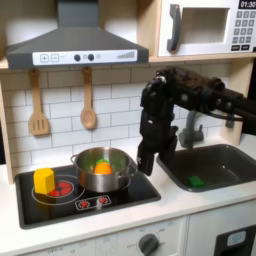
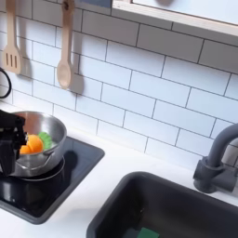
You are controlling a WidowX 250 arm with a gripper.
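While the orange ball (image 1: 103,167) lay inside the metal pot (image 1: 104,170) on the black stovetop (image 1: 90,200), resting against something green, the gripper (image 1: 146,165) hung just beside the pot's rim on the sink (image 1: 213,166) side; its claw was open. The yellow block (image 1: 44,181) stood on the pot's far side.
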